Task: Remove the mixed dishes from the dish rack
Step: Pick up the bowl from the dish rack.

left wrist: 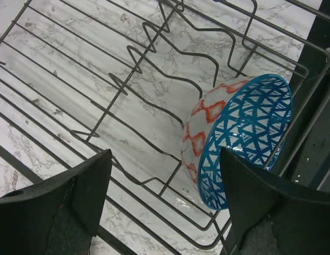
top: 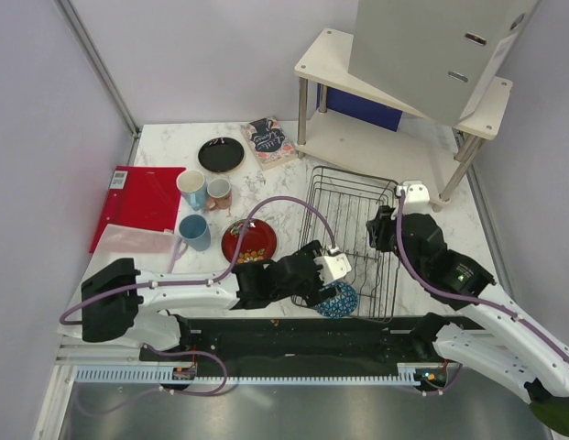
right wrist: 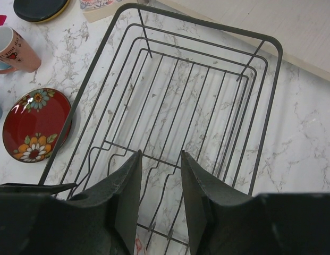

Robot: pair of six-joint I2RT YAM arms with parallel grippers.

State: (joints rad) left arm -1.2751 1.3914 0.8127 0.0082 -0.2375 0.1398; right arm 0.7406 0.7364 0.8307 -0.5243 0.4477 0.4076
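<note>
The black wire dish rack (top: 353,215) holds only the blue-and-white patterned bowl (top: 339,300), which stands on edge in the rack's near left corner. In the left wrist view the bowl (left wrist: 244,127) leans against the rack's end bars (left wrist: 127,85). My left gripper (left wrist: 165,159) is open and empty just above the bowl, which is close to the right finger; it also shows in the top view (top: 328,278). My right gripper (right wrist: 160,156) is open a little and empty, hovering over the rack (right wrist: 180,90) at its right side (top: 383,229).
On the table left of the rack are a red flowered plate (top: 248,241), two light-blue cups (top: 192,188) (top: 195,231), a pink mug (top: 218,192), a black plate (top: 221,154), a booklet (top: 268,140) and a red folder (top: 137,197). A white shelf (top: 403,137) stands behind.
</note>
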